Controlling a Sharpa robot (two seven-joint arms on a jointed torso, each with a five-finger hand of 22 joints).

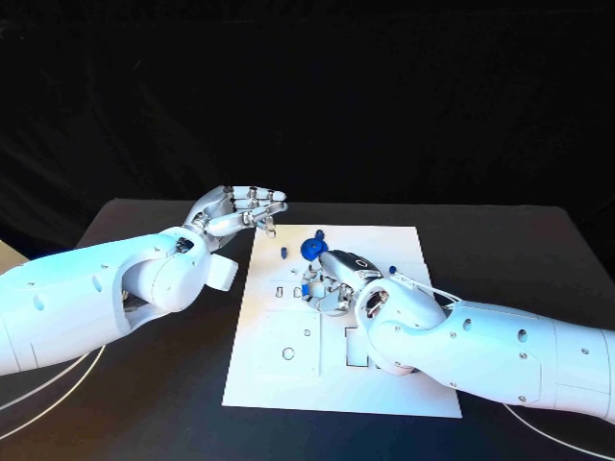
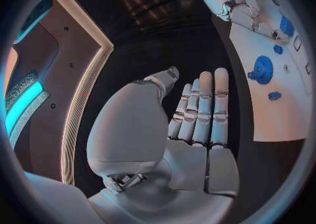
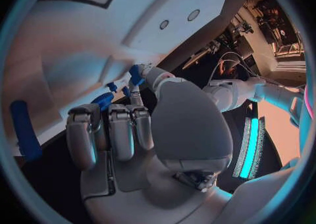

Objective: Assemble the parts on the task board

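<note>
Over the white board (image 1: 391, 384), the right hand (image 1: 338, 280) hovered near centre, pinching a small blue part (image 3: 136, 74). At eleven o'clock off the board, the left hand (image 1: 238, 211) hovered, fingers straight, holding nothing. A blue gear (image 1: 312, 250) lay at twelve.

Besides the board stuff, all I've got in front of me is the black table (image 1: 141, 403), plus a white cable (image 1: 44, 399) looping over its near-left part and another white cable (image 1: 551, 427) at the near-right edge.
</note>
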